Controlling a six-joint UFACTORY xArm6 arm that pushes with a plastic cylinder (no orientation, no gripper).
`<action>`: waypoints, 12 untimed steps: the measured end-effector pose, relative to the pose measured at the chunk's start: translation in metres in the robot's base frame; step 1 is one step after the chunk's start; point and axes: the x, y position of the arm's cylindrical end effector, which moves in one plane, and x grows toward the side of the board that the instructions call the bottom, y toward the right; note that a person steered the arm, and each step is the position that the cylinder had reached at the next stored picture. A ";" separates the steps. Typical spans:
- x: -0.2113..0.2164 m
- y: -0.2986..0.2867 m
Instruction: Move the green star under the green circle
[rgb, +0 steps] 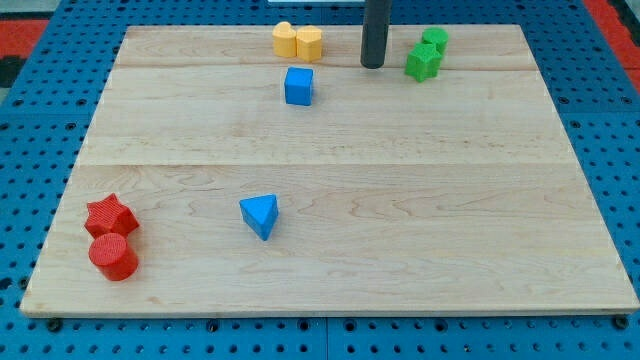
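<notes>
Green star (422, 62) lies near the table's (330, 260) far right corner, touching the green circle (435, 40), which sits just behind it toward the far edge. Left to right: red star (111, 216) and red cylinder (113, 257), touching, at the near left corner; blue triangle (260, 215) toward the near edge, left of centre; two yellow blocks (297, 41) side by side at the far edge, with a blue cube (298, 86) just in front of them. My tip (373, 65), the tool's plain rod end with nothing to spread or pinch, rests on the table touching no block; the green star lies just to its right.
</notes>
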 end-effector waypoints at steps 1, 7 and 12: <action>0.001 0.025; 0.036 0.036; 0.038 0.032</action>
